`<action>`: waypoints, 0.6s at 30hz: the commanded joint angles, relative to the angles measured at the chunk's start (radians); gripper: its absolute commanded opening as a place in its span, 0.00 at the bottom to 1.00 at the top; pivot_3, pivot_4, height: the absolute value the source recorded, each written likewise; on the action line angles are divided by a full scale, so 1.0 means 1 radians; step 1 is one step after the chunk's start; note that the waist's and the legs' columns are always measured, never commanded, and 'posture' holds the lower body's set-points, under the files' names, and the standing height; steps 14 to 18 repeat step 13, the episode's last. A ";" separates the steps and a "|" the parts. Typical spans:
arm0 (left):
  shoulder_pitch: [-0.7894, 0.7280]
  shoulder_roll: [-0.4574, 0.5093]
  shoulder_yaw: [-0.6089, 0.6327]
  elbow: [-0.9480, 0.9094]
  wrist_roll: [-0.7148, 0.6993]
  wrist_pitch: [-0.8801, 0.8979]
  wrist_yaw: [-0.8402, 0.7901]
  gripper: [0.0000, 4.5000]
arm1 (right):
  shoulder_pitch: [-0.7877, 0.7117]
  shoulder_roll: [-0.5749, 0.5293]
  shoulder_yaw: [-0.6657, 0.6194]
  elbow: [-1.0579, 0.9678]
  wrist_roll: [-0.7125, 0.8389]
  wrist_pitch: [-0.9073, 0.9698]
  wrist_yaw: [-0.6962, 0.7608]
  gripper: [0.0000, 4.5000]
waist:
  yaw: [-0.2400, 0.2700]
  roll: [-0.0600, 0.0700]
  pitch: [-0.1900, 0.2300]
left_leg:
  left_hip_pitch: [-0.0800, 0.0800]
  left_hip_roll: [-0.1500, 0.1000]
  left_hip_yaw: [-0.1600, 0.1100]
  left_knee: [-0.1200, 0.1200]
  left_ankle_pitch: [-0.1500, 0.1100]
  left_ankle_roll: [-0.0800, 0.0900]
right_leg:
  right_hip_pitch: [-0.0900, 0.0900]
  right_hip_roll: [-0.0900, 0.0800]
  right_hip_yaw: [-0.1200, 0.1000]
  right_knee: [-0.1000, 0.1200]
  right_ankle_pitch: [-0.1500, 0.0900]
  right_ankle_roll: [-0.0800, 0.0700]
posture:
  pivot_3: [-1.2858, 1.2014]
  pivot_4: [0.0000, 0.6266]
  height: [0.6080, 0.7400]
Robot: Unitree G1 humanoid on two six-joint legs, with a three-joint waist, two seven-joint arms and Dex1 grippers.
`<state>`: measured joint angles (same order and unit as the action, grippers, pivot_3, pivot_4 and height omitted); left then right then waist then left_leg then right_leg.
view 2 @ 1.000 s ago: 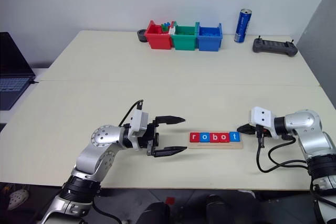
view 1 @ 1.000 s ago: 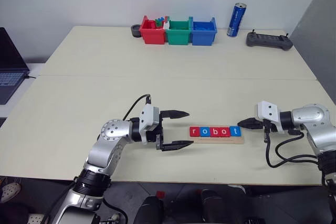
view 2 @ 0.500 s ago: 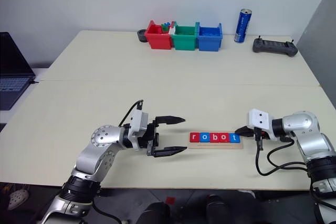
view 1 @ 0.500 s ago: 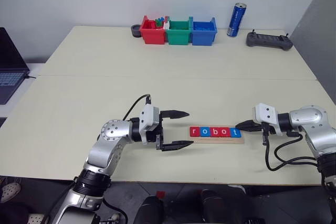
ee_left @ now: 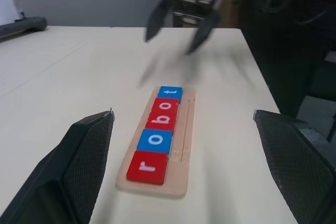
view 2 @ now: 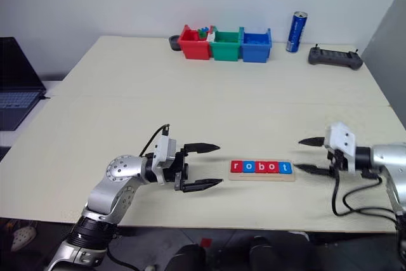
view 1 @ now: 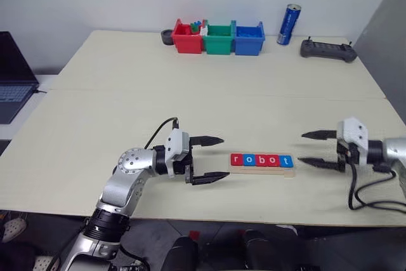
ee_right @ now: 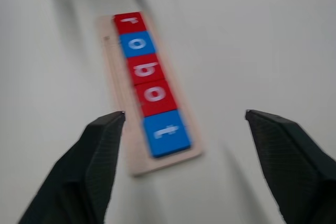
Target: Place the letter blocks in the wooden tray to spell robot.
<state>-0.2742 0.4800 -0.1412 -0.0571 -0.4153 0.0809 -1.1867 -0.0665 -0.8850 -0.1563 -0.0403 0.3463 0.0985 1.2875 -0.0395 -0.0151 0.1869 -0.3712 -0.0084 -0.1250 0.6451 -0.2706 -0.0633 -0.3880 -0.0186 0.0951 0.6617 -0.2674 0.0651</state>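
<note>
All 5 letter blocks (view 1: 261, 160) sit in the wooden tray (view 1: 262, 169) on the table's (view 1: 190, 93) near half, reading "robot". Left gripper (view 1: 214, 157) spread wide just left; right gripper (view 1: 315, 148) spread too, just right, empty.

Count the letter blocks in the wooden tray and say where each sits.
5, side by side in the wooden tray: red r, blue o, red b, red o, blue t. None looks hidden.
</note>
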 commanded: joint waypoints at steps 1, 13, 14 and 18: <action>-0.002 0.005 0.011 -0.033 0.023 -0.015 0.034 1.00 | 0.050 0.013 -0.048 -0.083 0.034 -0.039 -0.021 0.99 | 0.000 0.000 0.000 | 0.000 0.000 0.001 0.000 0.000 0.000 | 0.000 0.000 0.001 0.000 0.000 0.000 | 0.52 0.24 1.00; -0.008 0.008 -0.010 0.007 0.110 -0.065 0.065 1.00 | 0.087 0.036 -0.039 -0.121 0.032 -0.105 -0.056 0.99 | -0.004 0.000 0.000 | 0.003 0.001 0.003 0.000 0.000 0.000 | 0.002 0.000 0.002 0.000 0.000 0.000 | 0.52 0.24 1.00; -0.008 0.008 -0.010 0.007 0.110 -0.065 0.065 1.00 | 0.087 0.036 -0.039 -0.121 0.032 -0.105 -0.056 0.99 | -0.004 0.000 0.000 | 0.003 0.001 0.003 0.000 0.000 0.000 | 0.002 0.000 0.002 0.000 0.000 0.000 | 0.52 0.24 1.00; -0.008 0.008 -0.010 0.007 0.110 -0.065 0.065 1.00 | 0.087 0.036 -0.039 -0.121 0.032 -0.105 -0.056 0.99 | -0.004 0.000 0.000 | 0.003 0.001 0.003 0.000 0.000 0.000 | 0.002 0.000 0.002 0.000 0.000 0.000 | 0.52 0.24 1.00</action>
